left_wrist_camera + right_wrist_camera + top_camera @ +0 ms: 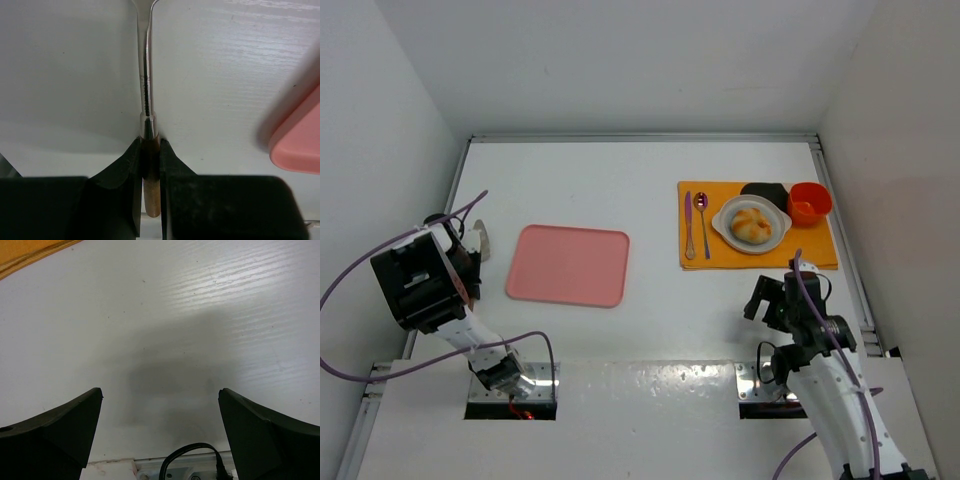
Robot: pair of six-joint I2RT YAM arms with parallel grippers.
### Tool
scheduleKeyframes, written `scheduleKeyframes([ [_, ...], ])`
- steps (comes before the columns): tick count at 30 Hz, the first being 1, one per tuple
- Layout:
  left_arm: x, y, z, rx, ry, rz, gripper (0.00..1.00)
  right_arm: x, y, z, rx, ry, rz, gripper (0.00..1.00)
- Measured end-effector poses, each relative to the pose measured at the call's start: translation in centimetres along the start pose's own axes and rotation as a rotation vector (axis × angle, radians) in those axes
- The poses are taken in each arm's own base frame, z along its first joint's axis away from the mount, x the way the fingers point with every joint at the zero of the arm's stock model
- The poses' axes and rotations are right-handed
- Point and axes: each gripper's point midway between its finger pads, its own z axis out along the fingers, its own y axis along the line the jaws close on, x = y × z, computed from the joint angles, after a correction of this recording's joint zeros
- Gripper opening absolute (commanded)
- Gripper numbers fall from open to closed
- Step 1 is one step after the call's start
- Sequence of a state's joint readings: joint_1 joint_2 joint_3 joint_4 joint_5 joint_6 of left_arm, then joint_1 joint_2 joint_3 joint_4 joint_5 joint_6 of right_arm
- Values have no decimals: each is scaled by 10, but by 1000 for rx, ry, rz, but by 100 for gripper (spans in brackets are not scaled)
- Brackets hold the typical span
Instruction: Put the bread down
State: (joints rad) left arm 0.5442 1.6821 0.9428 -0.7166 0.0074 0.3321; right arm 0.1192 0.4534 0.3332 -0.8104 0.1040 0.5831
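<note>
- bread (752, 223): sits in the white dish (718, 222) on the orange mat (820, 252), on the right of the surface. Orange cup (809, 203) is just beside the dish, spoon (702, 222) on its other side.
- right pincer (782, 292): spread wide and empty, over bare surface just off the mat's near edge. Wrist view shows only surface and a corner of the mat.
- key relation: the bread lies ahead of the right pincer, away from the base and slightly to its left, near but not touching. The bun is round, so it has no long axis to line up on and any approach angle works.
- left pincer (472, 245): pressed together on the wooden handle of a metal utensil (146, 90), far left, well apart from the bread, with the pink tray (568, 265) in between. The right arm is clearly nearer.
- my read: the bread looks already set down in the dish. If the tray is the target, it's the right arm's job: reach forward, close on the bun, clear the dish rim.
</note>
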Motion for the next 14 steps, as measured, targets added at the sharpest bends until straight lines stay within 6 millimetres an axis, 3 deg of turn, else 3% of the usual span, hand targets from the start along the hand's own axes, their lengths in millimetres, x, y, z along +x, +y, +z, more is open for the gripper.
scheduleKeyframes([
  [14, 0, -1, 0, 5, -2, 6, 10, 6, -8, 3, 12, -37, 7, 99],
])
